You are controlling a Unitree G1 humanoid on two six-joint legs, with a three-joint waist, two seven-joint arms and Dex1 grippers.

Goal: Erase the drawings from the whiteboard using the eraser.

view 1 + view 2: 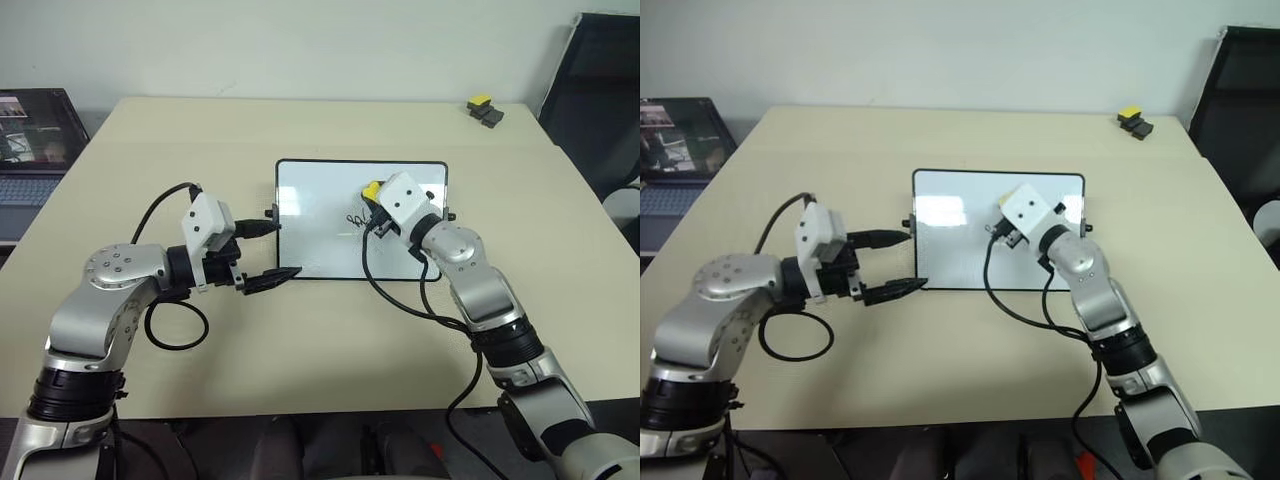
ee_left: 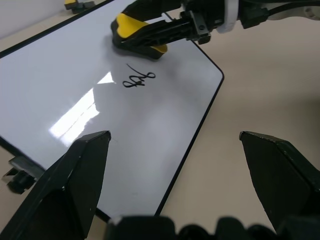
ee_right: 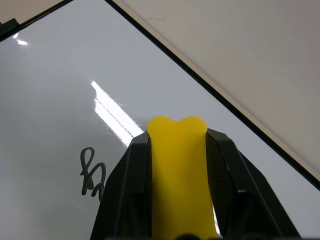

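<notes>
At the near left of the beige table (image 1: 300, 340), the left gripper (image 1: 265, 255) hangs with its two black fingers spread wide and nothing between them; one fingertip lies by the left short edge of the whiteboard (image 1: 320, 195) next to the small black knob there, the other sits at the board's near left corner. Just beyond, the whiteboard lies flat on the middle of the table, its thin black frame square to the table edges. Over the right half of the board, the right gripper (image 1: 373, 195) has its fingers clamped on the eraser (image 3: 179, 170), a bright yellow block whose end pokes out past the fingertips and sits low over the white surface; whether it touches the board cannot be told. One of the drawings (image 2: 138, 80), a small black looping scribble, lies on the board just beside the eraser, on the side nearer the robot. Farther back, near the far right corner of the table, a black blocky object with a yellow top (image 1: 484, 109) rests well apart from the board. Off the far left edge, an open laptop (image 1: 35, 140) stands with its screen lit.
</notes>
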